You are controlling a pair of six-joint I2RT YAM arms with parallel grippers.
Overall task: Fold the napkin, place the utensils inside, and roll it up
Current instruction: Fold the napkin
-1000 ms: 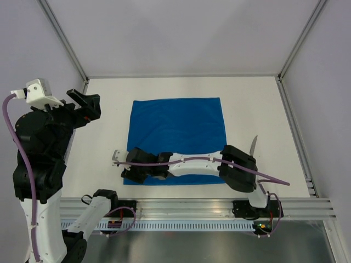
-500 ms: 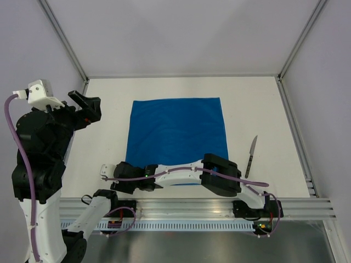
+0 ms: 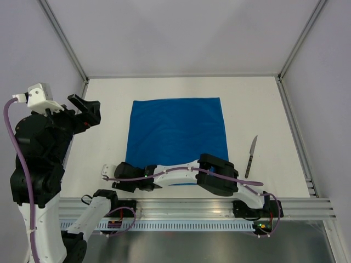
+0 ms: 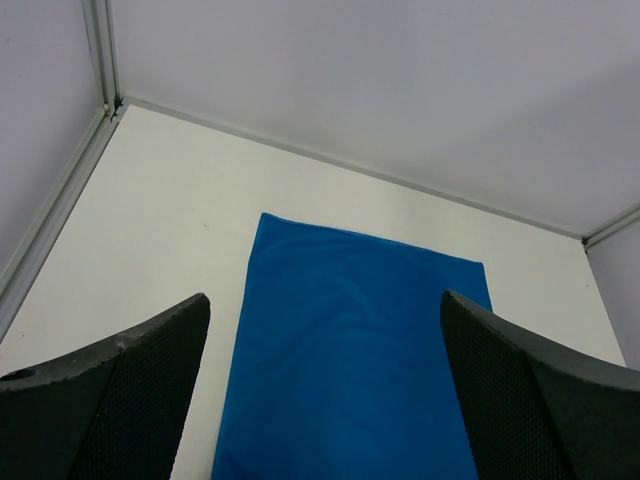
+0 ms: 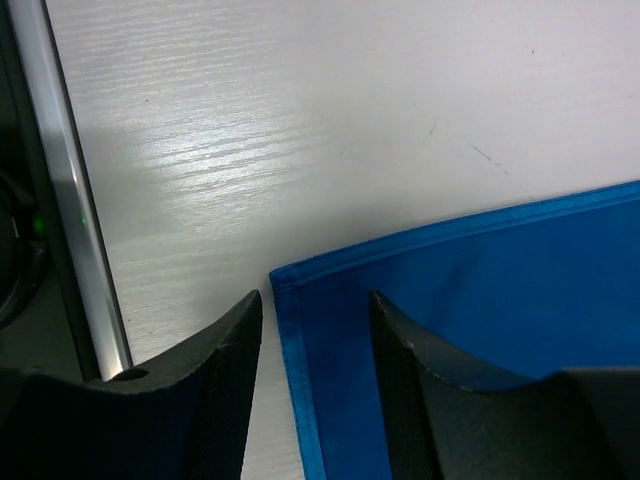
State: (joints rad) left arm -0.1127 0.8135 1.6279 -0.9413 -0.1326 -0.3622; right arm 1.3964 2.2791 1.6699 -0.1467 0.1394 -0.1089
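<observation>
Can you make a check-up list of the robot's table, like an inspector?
Surface: white table, faint wood grain.
Job's things: blue napkin flat, unfolded; knife on the table to its right, not touching.
Clutter: nothing seen.
End effectors: left end effector open, raised at the left; right end effector open, straddling the napkin's near-left corner.
Cables: purple cables along both arms.
Surroundings: pale walls, metal rail at near edge.
</observation>
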